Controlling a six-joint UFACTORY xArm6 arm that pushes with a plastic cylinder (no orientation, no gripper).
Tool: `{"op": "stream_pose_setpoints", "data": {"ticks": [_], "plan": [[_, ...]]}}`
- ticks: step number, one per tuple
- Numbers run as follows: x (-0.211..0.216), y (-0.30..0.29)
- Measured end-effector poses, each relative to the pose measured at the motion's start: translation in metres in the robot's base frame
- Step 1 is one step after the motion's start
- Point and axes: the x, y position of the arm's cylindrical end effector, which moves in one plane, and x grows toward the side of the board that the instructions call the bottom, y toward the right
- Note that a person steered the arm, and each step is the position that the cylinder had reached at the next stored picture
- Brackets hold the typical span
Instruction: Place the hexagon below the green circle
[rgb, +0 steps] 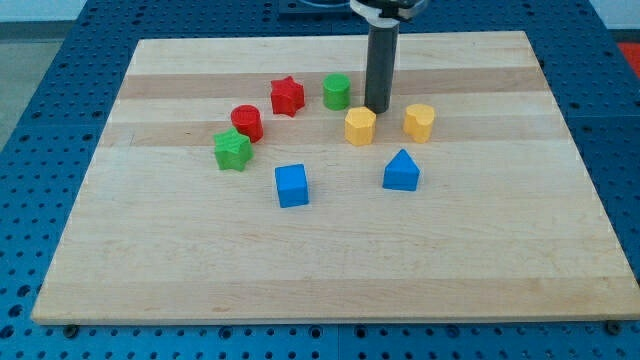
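The yellow hexagon (360, 126) lies near the board's middle, just below and to the right of the green circle (337, 92). My tip (378, 108) stands just behind the hexagon's upper right side, close to it, and to the right of the green circle. Whether the tip touches the hexagon cannot be told.
A second yellow block (419, 122) lies right of the hexagon. A red star (287, 96), a red cylinder (246, 122) and a green star (233, 149) lie to the left. A blue cube (292, 185) and a blue house-shaped block (401, 171) lie lower. The wooden board (320, 270) sits on a blue pegboard.
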Motion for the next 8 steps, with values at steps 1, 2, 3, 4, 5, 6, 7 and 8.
{"op": "stream_pose_setpoints", "data": {"ticks": [1, 2, 3, 4, 5, 6, 7, 8], "plan": [[0.0, 0.0], [0.006, -0.001], [0.013, -0.004], [0.021, -0.022], [0.033, -0.048], [0.036, -0.058], [0.036, -0.058], [0.03, -0.067]]}}
